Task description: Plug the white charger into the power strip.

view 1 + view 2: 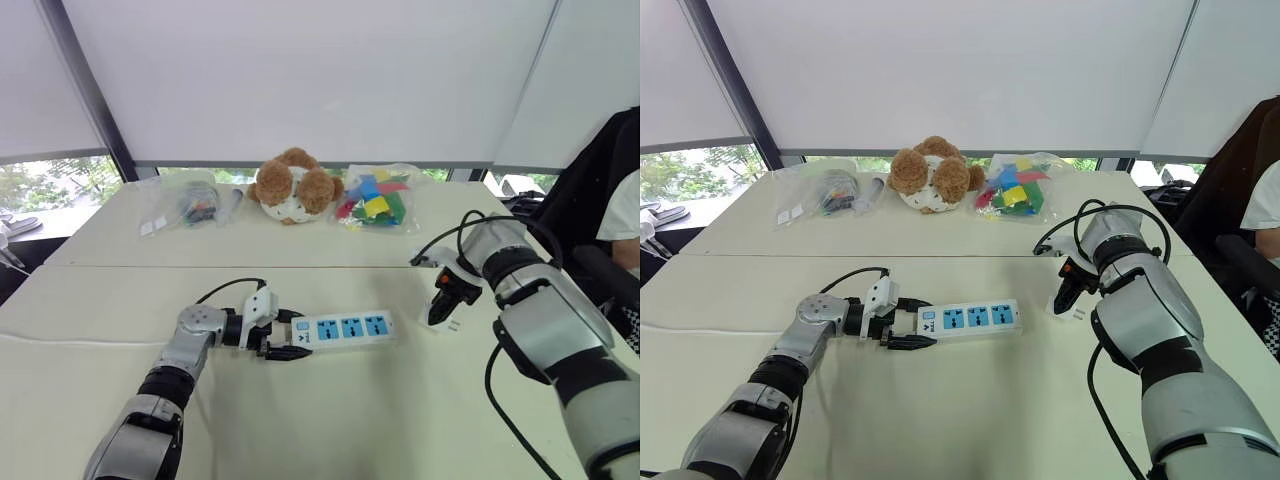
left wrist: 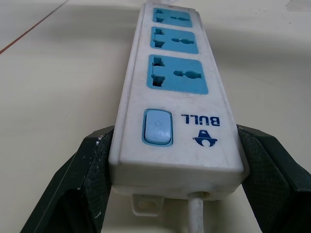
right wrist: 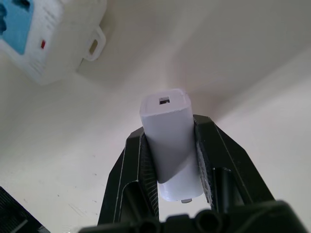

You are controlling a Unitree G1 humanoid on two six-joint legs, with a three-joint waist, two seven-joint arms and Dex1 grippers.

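One power strip (image 1: 345, 328) with three blue sockets (image 2: 173, 40); one white charger (image 3: 170, 136); one plush bear (image 1: 292, 186); two clear bags: a coloured-pieces bag (image 1: 375, 197) and a dark-items bag (image 1: 190, 203).

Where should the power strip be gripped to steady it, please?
Grip the power strip at its switch end, a finger on each long side, coming lengthwise from that end, as the left gripper does; it lies flat, and its three sockets are left clear.

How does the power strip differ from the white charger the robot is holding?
The power strip is long and flat, with three blue sockets; the charger is a small plain block. The strip lies on the table, gripped at its switch end by the left tool; the charger sits in the right tool. Both are white.
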